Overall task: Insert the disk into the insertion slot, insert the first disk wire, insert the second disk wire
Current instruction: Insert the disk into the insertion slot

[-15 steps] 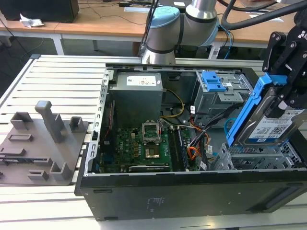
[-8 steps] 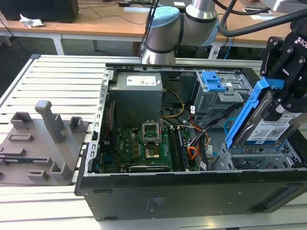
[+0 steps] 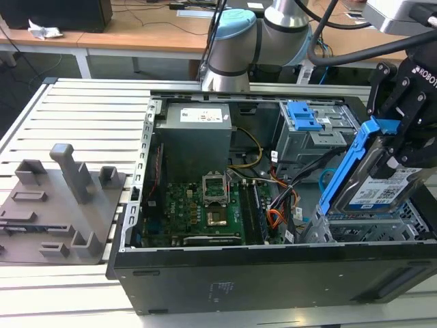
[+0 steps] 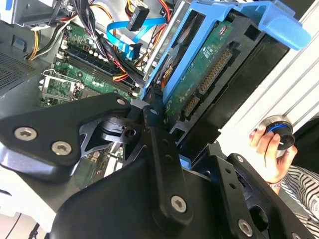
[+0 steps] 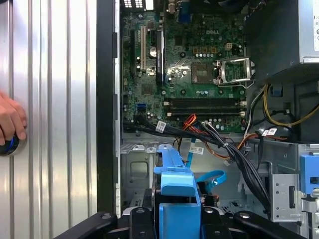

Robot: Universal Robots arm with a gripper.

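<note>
My gripper [image 3: 404,147] is shut on the disk [image 3: 379,188], a silver drive with a white-and-blue label in a bright blue carrier. It hangs tilted above the insertion slot [image 3: 355,229], the grey perforated cage at the near corner of the open case on the exterior view's right. In the second wrist view my black fingers [image 4: 154,129] clamp the carrier, and the disk [image 4: 199,74] shows its green circuit board. The first disk wire [image 5: 190,121], an orange-red-black bundle, lies loose beside the motherboard. Close to the cage [image 5: 134,169] loops the second disk wire [image 5: 209,177], a light-blue cable [image 4: 134,27].
A grey bay with a blue latch [image 3: 304,116] stands behind the cage. The motherboard [image 3: 198,205] and power supply [image 3: 194,130] take up the rest of the case. A grey fixture [image 3: 61,205] sits on the slatted table. A person's hand [image 4: 269,149] holds a round knob outside the case.
</note>
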